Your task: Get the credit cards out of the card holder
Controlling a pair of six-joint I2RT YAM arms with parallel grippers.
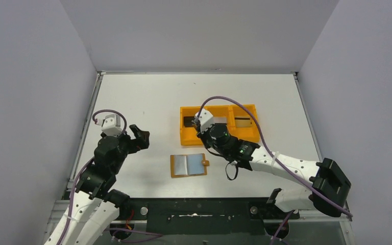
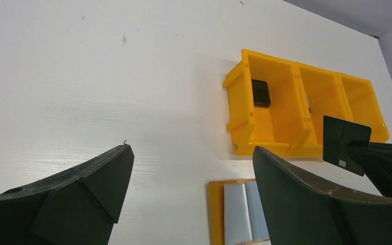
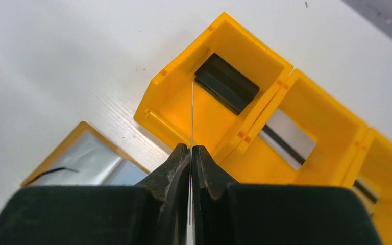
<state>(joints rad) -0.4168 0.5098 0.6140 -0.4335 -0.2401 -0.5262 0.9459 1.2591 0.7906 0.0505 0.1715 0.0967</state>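
Credit card (image 2: 344,138), dark and edge-on, stands clenched in the right fingers (image 3: 190,150) directly over the left compartment of the orange tray (image 2: 240,109), where another dark card (image 3: 227,82) already lies, so the coming drop looks to be straight down. The card holder (image 1: 189,165) lies spread flat on the worktop (image 1: 148,92) just on the near side of the tray, its long axis running left to right, nearer the right arm. The left fingers (image 1: 140,137) hang released and wide apart, holding nothing, off to the holder's left.
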